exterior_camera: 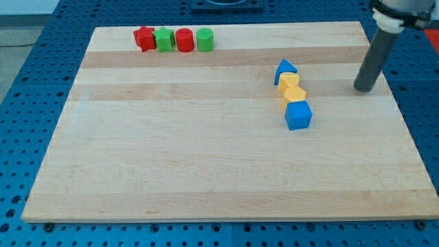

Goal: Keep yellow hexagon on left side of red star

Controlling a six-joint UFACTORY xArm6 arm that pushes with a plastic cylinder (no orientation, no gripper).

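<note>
The red star point(144, 38) lies at the view's top left, first in a row of blocks. The yellow hexagon point(294, 95) sits in a column of blocks right of centre, far to the right of the red star. Another yellow block point(288, 81) touches it from above. A blue triangular block point(285, 68) tops the column and a blue cube point(298, 115) ends it. My tip point(364, 88) rests on the board to the right of the column, about level with the yellow blocks and clear of them.
Next to the red star stand a green block point(164, 40), a red cylinder point(184, 40) and a green cylinder point(204, 40). The wooden board point(206, 158) lies on a blue perforated table.
</note>
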